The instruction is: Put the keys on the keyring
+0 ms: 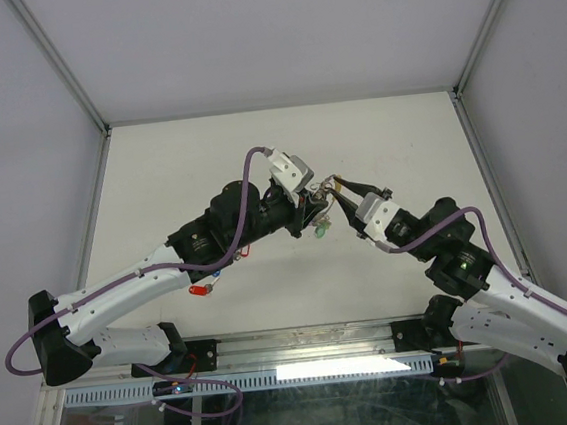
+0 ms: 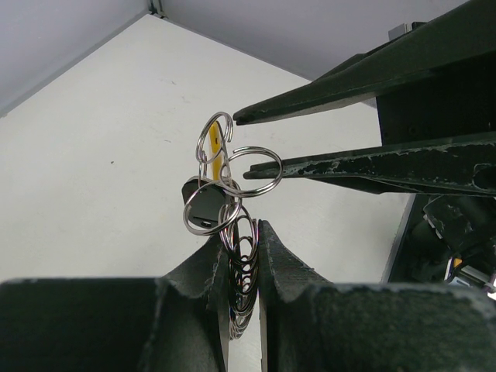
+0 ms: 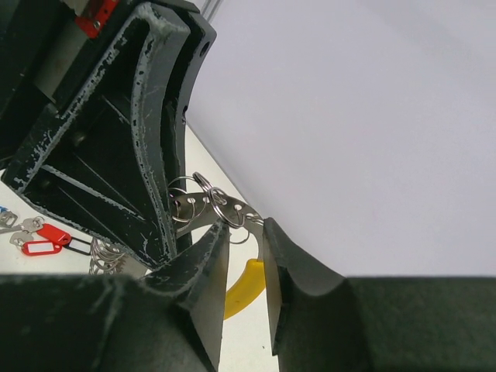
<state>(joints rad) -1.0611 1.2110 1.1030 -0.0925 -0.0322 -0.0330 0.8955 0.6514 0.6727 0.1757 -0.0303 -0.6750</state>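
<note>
I see both arms stretched in from their bases, elbows bowed outward, meeting tip to tip in the middle. My left arm [image 1: 130, 283] lies low and long. Its claw [image 1: 314, 209] points right, jaws pinched close on the keyring [image 2: 242, 263]. My right arm [image 1: 513, 296] folds more steeply. Its claw [image 1: 335, 193] faces the left one, jaws parted with a clear gap.

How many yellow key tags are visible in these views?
1: the yellow tag hangs with the ring bunch, seen between the fingers of the right pincer; others may be hidden.
</note>
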